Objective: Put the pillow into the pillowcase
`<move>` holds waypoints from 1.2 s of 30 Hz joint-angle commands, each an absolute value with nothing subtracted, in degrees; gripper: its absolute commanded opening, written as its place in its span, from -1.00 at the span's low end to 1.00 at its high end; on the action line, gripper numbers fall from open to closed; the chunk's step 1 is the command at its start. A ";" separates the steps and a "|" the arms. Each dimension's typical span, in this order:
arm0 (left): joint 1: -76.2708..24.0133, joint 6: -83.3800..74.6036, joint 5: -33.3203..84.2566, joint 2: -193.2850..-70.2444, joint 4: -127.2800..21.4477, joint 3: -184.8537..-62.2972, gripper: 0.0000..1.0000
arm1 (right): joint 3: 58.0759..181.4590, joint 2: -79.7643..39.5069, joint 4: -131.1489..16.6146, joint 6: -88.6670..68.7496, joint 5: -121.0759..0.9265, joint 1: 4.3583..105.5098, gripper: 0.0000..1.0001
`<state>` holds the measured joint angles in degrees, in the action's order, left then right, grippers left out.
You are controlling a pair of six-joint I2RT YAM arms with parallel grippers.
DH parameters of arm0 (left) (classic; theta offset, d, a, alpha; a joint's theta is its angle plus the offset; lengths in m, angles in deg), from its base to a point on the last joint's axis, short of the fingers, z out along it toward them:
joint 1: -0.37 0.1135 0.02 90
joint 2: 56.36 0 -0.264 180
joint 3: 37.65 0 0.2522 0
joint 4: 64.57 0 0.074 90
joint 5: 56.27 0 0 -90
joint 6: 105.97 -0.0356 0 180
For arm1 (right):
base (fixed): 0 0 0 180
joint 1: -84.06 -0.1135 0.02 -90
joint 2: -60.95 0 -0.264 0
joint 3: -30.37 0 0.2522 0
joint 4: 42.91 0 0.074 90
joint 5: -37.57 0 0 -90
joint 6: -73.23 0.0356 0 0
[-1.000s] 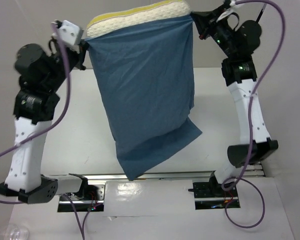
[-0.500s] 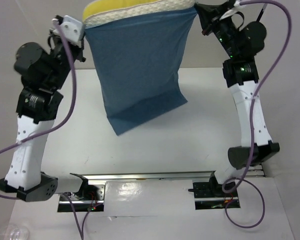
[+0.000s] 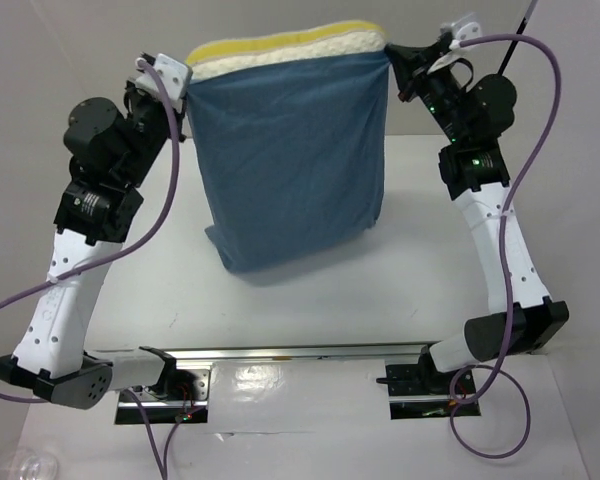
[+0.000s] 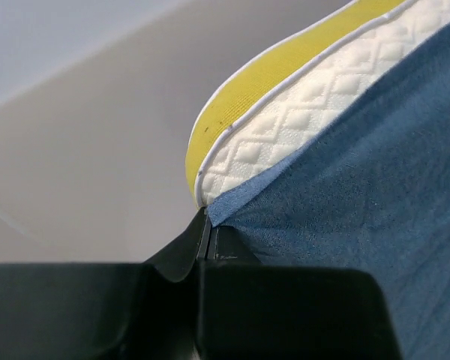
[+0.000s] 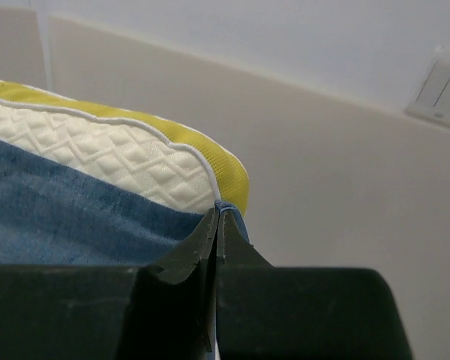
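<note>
Above the table (image 3: 425,265), the pillowcase (image 3: 290,160) is held up by its upper corners, one pinched in the clenched left gripper (image 3: 185,93), the other in the clenched right gripper (image 3: 390,60), with the pillow (image 3: 290,45) seen protruding from its mouth between them.

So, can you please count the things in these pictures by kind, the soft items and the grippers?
Cream-yellow pillow: 1
Blue pillowcase: 1
Grippers: 2, the left gripper and the right gripper, each shut on a top corner of the pillowcase
Total: 4
</note>
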<state>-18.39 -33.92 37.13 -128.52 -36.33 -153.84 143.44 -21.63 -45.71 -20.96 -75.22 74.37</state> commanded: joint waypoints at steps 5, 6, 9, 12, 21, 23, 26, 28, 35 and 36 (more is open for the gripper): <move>-19.05 -36.61 37.95 -130.71 -43.42 -167.66 -1.00 | 160.12 -26.58 -38.40 -22.92 -75.72 73.78 -1.00; -19.05 -37.23 37.95 -130.71 -44.65 -168.82 -1.00 | 163.72 -26.59 -37.52 -22.93 -76.25 73.78 -1.00; -19.05 -40.13 37.95 -130.71 -46.24 -174.53 -1.00 | 167.96 -26.59 -35.67 -23.63 -76.25 73.78 -1.00; -19.05 -42.69 39.17 -130.71 -48.35 -174.90 -1.00 | 164.82 -25.10 -34.44 -24.85 -75.64 73.78 -1.00; -20.11 -30.90 33.72 -123.47 -45.00 -146.47 -1.00 | 143.21 -22.95 -43.67 -19.12 -78.19 73.78 -1.00; -20.11 -33.26 35.39 -128.21 -45.53 -154.63 -1.00 | 154.99 -28.14 -45.06 -19.67 -76.97 73.16 -1.00; -19.49 -35.91 35.93 -134.56 -47.45 -171.96 -1.00 | 175.67 -35.72 -45.16 -17.93 -76.43 73.16 -1.00; -19.49 -37.49 35.93 -134.58 -49.75 -177.16 -1.00 | 178.78 -34.68 -40.96 -17.30 -76.43 72.64 -1.00; -20.37 -43.04 37.95 -127.57 -52.22 -166.32 -1.00 | 156.84 -21.59 -35.04 -21.86 -77.48 72.11 -1.00; -20.37 -42.08 37.95 -126.51 -50.48 -163.23 -1.00 | 154.03 -21.06 -38.10 -22.65 -76.18 72.63 -1.00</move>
